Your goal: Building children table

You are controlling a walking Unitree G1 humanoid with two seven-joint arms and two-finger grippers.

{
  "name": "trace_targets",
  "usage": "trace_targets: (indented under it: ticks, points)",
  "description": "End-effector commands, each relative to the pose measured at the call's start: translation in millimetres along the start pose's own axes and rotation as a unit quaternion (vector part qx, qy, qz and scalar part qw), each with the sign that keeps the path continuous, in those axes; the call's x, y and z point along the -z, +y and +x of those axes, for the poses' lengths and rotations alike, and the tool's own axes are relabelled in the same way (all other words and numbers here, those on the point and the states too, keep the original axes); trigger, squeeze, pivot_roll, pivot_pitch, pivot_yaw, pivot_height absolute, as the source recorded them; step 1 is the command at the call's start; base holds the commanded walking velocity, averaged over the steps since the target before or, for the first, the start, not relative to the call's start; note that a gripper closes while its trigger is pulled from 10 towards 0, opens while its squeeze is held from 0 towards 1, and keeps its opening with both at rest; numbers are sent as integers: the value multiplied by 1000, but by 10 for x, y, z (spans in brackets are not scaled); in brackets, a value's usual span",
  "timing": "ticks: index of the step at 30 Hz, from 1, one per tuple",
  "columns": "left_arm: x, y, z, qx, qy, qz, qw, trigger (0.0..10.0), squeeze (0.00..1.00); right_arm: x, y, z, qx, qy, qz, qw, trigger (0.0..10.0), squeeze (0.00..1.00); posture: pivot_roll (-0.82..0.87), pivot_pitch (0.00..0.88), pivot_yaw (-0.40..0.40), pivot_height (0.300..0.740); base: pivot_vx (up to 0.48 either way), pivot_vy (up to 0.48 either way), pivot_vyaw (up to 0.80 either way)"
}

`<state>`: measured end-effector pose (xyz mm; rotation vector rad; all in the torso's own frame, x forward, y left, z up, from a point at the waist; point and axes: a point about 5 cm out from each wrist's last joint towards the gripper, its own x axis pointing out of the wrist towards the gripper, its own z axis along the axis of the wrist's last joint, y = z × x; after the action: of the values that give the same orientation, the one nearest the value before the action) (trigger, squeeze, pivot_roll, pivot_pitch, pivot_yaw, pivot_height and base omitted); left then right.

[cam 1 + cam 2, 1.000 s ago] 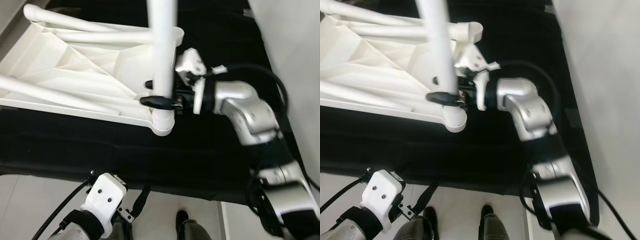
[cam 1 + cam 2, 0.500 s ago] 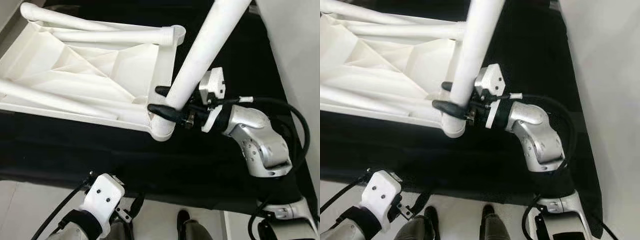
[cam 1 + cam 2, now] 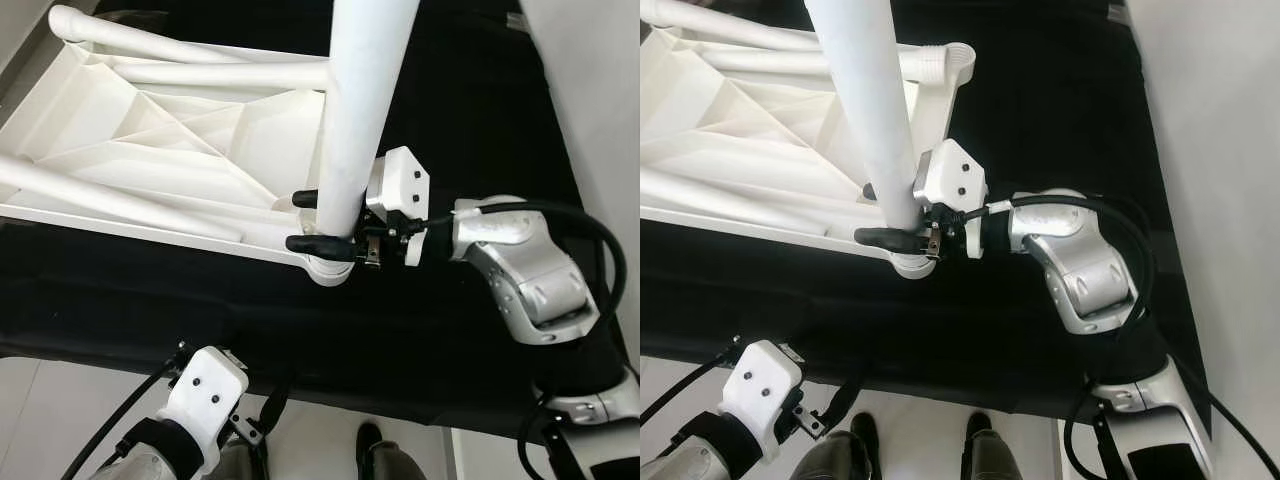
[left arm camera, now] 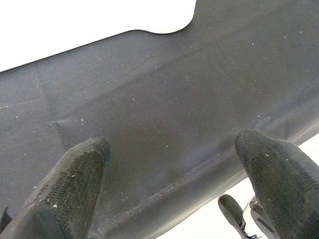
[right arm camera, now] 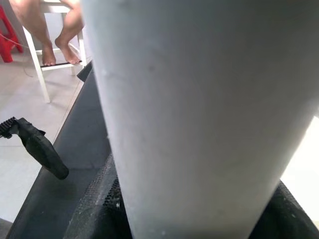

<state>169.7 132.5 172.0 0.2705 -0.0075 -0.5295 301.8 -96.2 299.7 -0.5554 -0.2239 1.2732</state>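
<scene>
Black, ribbed fingers of my right gripper (image 3: 322, 221) clamp the white table leg (image 3: 358, 110) near its lower end, one finger on each side of the tube, and the leg stands nearly upright with its foot at the corner socket (image 3: 326, 268) of the upturned white tabletop (image 3: 150, 160). Whether the foot is seated in the socket or only resting on it I cannot tell. My right wrist view adds what the head views lack: the leg (image 5: 199, 109) pressed close between the two pads, and beyond it a person's bare feet (image 5: 50, 45) by a white stool (image 5: 37, 59) on a pale tiled floor, plus a black handle-like object (image 5: 37, 147) beside the dark cloth. My left gripper (image 4: 174, 174) hangs low near my body with its fingers (image 4: 75, 189) spread wide and holding nothing; its wrist view looks onto the black cloth (image 4: 164, 109) and a white edge of the tabletop above it. From the head, the tabletop lies ribbed side up on the black cloth, with two other white legs (image 3: 200, 48) lying along its far edge and another slanting across its near side. The upright leg hides part of the tabletop's corner, and my silver right arm (image 3: 520, 270) bends in from the right over the cloth.
</scene>
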Motion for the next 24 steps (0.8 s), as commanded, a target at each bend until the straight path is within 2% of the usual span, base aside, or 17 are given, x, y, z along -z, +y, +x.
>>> trace_targets:
  ticks: [1, 10, 11, 14, 15, 21, 22, 23, 24]
  points:
    - [38, -20, -18, 2, 10, -2, 1000, 10000, 0, 450, 125, 6, -28, 91, 91, 991, 10000, 0, -38, 433, -13, 740, 0, 0, 0]
    - [28, -32, -17, 2, 8, -4, 1000, 10000, 0, 505, 99, 37, 1, 94, 131, 987, 10000, 0, -36, 433, -14, 740, 0, 0, 0]
    - [27, -33, -19, 2, 9, -3, 1000, 10000, 0, 548, 105, 34, 18, 97, 148, 984, 10000, 0, -37, 433, -12, 740, 0, 0, 0]
    - [27, -33, -19, 2, 9, -3, 1000, 10000, 0, 557, 107, 33, 22, 98, 152, 983, 10000, 0, -37, 433, -12, 740, 0, 0, 0]
    - [28, -31, -22, 2, 9, -3, 1000, 10000, 0, 607, 115, 5, 55, 103, 169, 979, 10000, 0, -37, 433, -9, 740, 0, 0, 0]
    - [29, -29, -23, 2, 9, -3, 1000, 10000, 0, 637, 130, -13, 74, 106, 178, 976, 10000, 0, -39, 433, -7, 740, 0, 0, 0]
    - [34, -22, -26, 2, 10, -3, 1000, 10000, 0, 666, 244, -28, 105, 106, 196, 969, 10000, 0, -48, 434, 0, 740, 0, 0, 0]
    - [34, -22, -26, 2, 10, -3, 1000, 10000, 0, 666, 244, -28, 105, 106, 196, 969, 10000, 0, -48, 434, 0, 740, 0, 0, 0]
    - [37, -16, -28, 3, 10, -3, 1000, 10000, 0, 681, 329, -47, 129, 107, 209, 963, 10000, 0, -48, 434, -1, 740, 0, 0, 0]
